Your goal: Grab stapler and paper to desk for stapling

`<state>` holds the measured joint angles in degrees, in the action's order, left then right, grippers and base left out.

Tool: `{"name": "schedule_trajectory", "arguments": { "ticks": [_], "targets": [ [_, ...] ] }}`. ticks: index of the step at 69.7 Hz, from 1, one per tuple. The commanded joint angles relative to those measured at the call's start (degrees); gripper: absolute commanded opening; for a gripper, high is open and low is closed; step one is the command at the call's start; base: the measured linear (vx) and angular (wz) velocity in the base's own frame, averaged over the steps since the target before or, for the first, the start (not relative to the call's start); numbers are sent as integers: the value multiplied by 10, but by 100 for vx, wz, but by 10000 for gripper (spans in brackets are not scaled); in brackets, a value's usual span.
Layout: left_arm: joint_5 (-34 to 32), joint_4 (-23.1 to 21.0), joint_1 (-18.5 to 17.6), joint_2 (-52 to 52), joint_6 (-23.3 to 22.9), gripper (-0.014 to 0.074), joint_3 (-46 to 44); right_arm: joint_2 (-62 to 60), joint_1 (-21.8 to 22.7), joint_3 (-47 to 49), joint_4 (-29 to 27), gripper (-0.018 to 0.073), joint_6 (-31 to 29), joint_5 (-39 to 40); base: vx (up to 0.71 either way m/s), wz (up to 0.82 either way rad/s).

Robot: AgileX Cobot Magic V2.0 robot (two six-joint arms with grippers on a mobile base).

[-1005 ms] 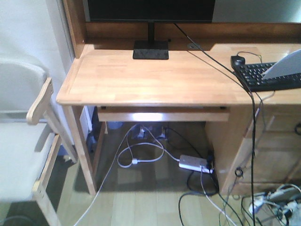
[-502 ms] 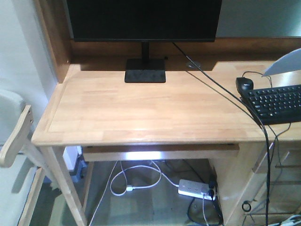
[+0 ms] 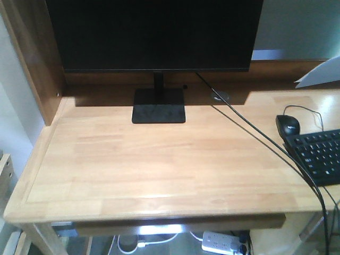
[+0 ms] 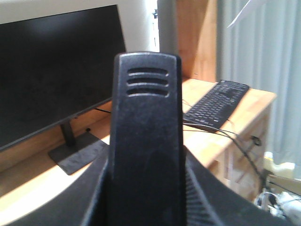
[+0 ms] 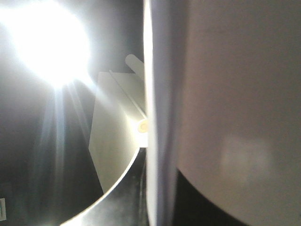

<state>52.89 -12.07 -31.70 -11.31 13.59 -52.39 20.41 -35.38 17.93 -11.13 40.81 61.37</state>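
Note:
In the left wrist view the black stapler (image 4: 145,136) stands upright, its ribbed end on top, and fills the middle of the frame. My left gripper (image 4: 146,197) is shut on its lower part, a dark finger pressing each side. The white paper (image 5: 225,94) rises edge-on past the right wrist camera with my right gripper (image 5: 157,202) shut on its lower edge. A corner of the paper (image 3: 319,77) pokes in at the right of the front view. The light wood desk (image 3: 159,159) lies in front of me; neither gripper shows in the front view.
A large black monitor (image 3: 154,34) on a square foot (image 3: 158,106) stands at the desk's back. A black mouse (image 3: 288,125) and keyboard (image 3: 321,156) lie at the right, a cable (image 3: 255,138) running across. A power strip (image 3: 223,243) lies below the desk.
The front view has closed in on the desk: the monitor and desktop grew larger, and the chair and floor cables slid mostly out of sight. The paper corner stays at the right edge.

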Motion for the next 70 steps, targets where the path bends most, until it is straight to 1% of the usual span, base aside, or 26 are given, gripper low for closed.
{"name": "schedule_trajectory", "arguments": {
  "ticks": [1, 37, 70],
  "targets": [
    [-68, -10, -3, -12, -1, -6, -14, 6, 1, 18, 12, -6, -7, 15, 29, 3],
    [-68, -10, -3, -12, -1, -6, -14, 6, 1, 18, 12, -6, -7, 15, 22, 5],
    [-68, -10, -3, -12, -1, -6, -14, 6, 1, 18, 14, -6, -7, 11, 7, 1]
  ]
}}
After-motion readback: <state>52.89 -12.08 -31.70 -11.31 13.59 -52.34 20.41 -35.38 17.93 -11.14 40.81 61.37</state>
